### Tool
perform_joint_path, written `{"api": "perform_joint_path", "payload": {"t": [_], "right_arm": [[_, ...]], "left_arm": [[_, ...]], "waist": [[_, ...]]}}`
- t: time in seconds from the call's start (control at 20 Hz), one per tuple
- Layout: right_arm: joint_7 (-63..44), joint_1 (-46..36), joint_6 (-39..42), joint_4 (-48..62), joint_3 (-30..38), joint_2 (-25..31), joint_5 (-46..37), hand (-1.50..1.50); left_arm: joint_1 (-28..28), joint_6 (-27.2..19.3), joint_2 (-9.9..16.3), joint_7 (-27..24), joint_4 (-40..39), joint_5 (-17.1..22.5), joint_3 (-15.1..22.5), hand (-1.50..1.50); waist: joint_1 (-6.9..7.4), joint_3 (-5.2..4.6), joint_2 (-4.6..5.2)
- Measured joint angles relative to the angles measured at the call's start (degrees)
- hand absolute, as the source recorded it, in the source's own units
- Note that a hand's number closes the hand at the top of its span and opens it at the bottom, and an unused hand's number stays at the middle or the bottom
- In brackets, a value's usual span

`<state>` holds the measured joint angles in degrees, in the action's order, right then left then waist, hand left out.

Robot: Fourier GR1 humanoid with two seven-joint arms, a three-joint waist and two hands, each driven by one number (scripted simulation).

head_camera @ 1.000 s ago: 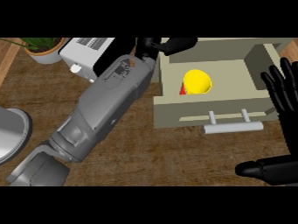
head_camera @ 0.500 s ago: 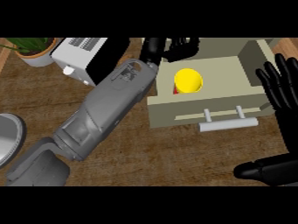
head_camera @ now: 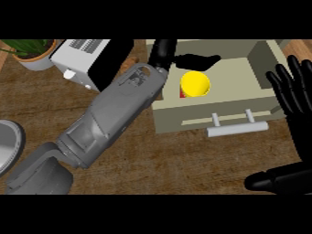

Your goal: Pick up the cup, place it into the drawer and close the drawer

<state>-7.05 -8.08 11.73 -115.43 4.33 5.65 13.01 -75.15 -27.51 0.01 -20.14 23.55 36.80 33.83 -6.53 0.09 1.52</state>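
Head view, nearest first: the right hand (head_camera: pixel 300 98) rests at the picture's right edge, fingers straight and spread, holding nothing, just beside the drawer's (head_camera: pixel 266 61) right wall. Its thumb lies low near the bottom edge. On the wooden counter (head_camera: pixel 185 160), the drawer stands pulled open, its pale bar handle (head_camera: pixel 236 130) facing the robot and free to be pushed.

Inside the drawer lies the cup (head_camera: pixel 195 84), yellow with a touch of red at its lower left edge. It appears tipped toward the viewer, though its exact lean is hard to judge. It looks small, light and rigid, with a smooth wall that might slip; a hold around its side, thumb opposite the fingers, would suit it best.

The grey left forearm runs diagonally up from the lower left, and the left hand (head_camera: pixel 185 58) hangs above the drawer's back part, just beyond the cup. Its fingers look relaxed and parted, apparently not closed on the cup.

Farther left stand a toaster (head_camera: pixel 84 59) and a potted plant (head_camera: pixel 33 52).
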Motion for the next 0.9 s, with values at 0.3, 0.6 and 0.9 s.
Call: {"api": "perform_joint_path", "payload": {"t": [0.3, 0.6, 0.9], "right_arm": [[-1.53, 0.01, 0.58, -0.60, 1.16, 0.21, 3.67, -1.50], [-2.05, 0.75, 2.46, -0.85, 3.16, 1.98, 6.67, 1.50], [-1.31, 3.54, 7.00, -2.98, 2.32, 5.72, 3.76, 1.50]], "left_arm": [[-0.04, 1.73, -0.01, -3.92, 3.28, 5.03, -1.75, -1.50], [1.69, 3.58, 0.47, -5.74, 7.52, 8.17, -4.31, -1.50], [6.05, 3.99, 4.12, -4.94, 14.18, 8.84, -7.35, -1.50]], "waist": [[1.36, -0.03, -0.41], [4.21, -0.05, -1.14], [6.41, -0.09, -1.75]]}}
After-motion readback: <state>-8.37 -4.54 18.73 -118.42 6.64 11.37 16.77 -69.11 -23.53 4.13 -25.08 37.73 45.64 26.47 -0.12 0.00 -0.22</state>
